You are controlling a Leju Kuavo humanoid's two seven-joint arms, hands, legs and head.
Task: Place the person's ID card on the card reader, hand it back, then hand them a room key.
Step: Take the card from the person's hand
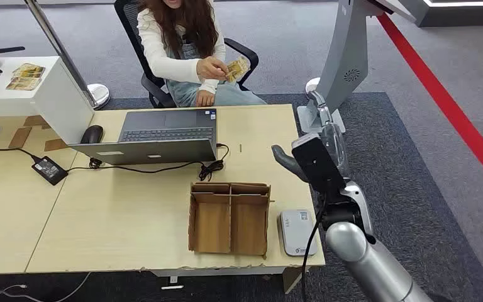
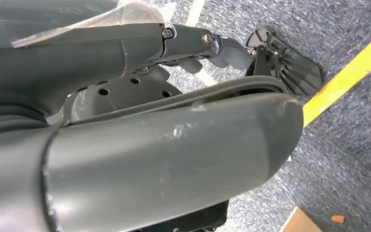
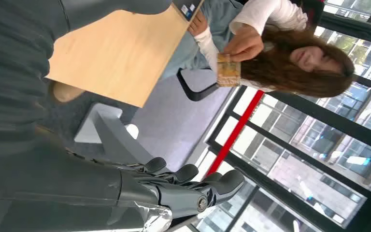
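A person sits behind the table and holds a yellowish card [image 1: 237, 68] up in one hand; the right wrist view shows the same card [image 3: 228, 70] near their head. My right hand [image 1: 302, 160] is raised over the table's right edge, well short of the card. Its fingers [image 3: 183, 186] are stretched out with nothing in them. The white card reader [image 1: 297, 231] lies flat at the table's front right corner, below that hand. My left hand [image 2: 207, 46] hangs low over the carpet and holds nothing.
A brown cardboard box [image 1: 229, 217] with two compartments stands just left of the reader. An open laptop [image 1: 163, 133], a mouse [image 1: 92, 133] and a power adapter [image 1: 49, 170] with cables sit further back. Similar cards [image 1: 26, 75] lie on a white stand at the far left.
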